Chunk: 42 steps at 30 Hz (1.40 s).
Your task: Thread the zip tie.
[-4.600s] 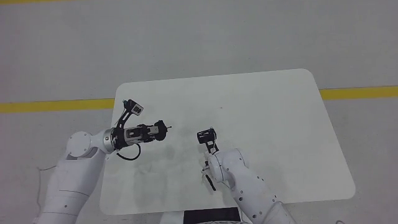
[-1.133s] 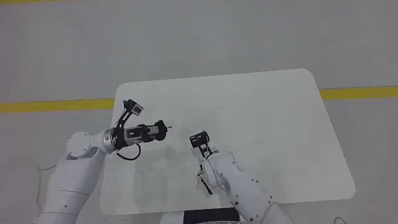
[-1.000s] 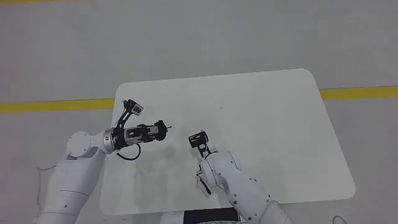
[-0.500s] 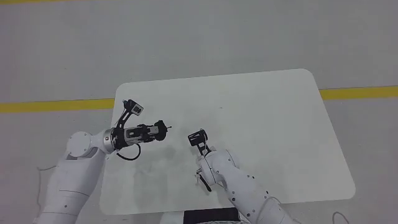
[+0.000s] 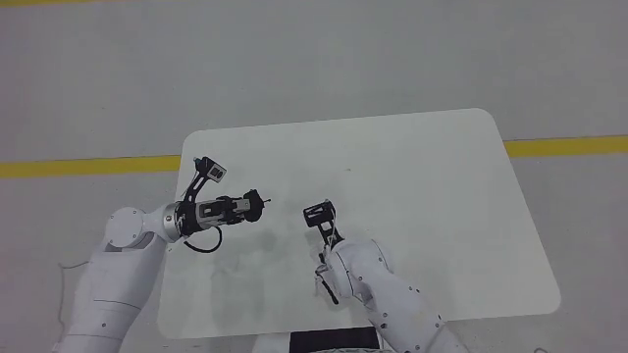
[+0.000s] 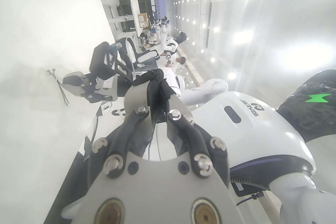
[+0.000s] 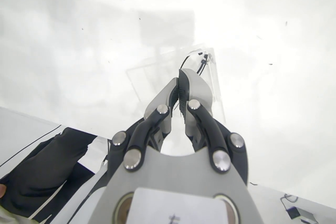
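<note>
Zip tie [image 6: 156, 93]: a thin black strap, as I judge it, pinched in the left gripper [image 6: 155, 78], whose jaws are closed tight on it. That gripper is held above the 9 o'clock side of the table [image 5: 432, 176] and points toward 3 o'clock.

Right gripper [image 7: 179, 83]: pads pressed together, tips low over a clear tray [image 7: 218, 83] with loose ties [image 7: 202, 62] in it. I cannot tell whether one of them is caught between the pads.

Change: over the last few seconds the right wrist slid toward 9 o'clock, closing on the left gripper. In the last half second it has backed off a little toward 3 o'clock. The left arm has not stirred.

Meaning: I read this as the free end not yet brought to the head, so threading is still ahead. The two grippers are apart.

Writing: a small label on the right gripper's mounting plate is cut by the frame edge, and I leave it unread.
</note>
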### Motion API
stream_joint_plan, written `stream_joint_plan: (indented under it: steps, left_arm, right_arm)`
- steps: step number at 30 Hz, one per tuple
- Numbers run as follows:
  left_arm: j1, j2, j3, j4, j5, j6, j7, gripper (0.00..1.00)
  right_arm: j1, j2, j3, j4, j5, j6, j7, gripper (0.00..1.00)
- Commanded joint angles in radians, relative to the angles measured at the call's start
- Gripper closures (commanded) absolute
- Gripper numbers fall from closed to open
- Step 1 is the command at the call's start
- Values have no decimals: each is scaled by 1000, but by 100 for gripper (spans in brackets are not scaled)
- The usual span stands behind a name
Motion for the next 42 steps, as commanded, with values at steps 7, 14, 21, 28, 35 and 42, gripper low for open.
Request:
stream_joint_plan:
  steps: [7,14,21,28,35,42]
  left_arm:
    - [0,0,0,0,0,0,0,100]
    - [0,0,0,0,0,0,0,100]
    - [0,0,0,0,0,0,0,100]
    - [0,0,0,0,0,0,0,100]
    - [0,0,0,0,0,0,0,100]
    - [0,0,0,0,0,0,0,100]
  right_arm:
    - [-111,10,76,-138,148,-33,-146,100]
    - [-172,27,194,-178,378,-149,-272,100]
    - [-186,34,239,-176,476,-217,-301,100]
    - [-186,34,239,-176,476,-217,-301,100]
    - [-215,39,254,-186,568,-252,-486,100]
    - [-273,34,219,-200,679,-291,-824,100]
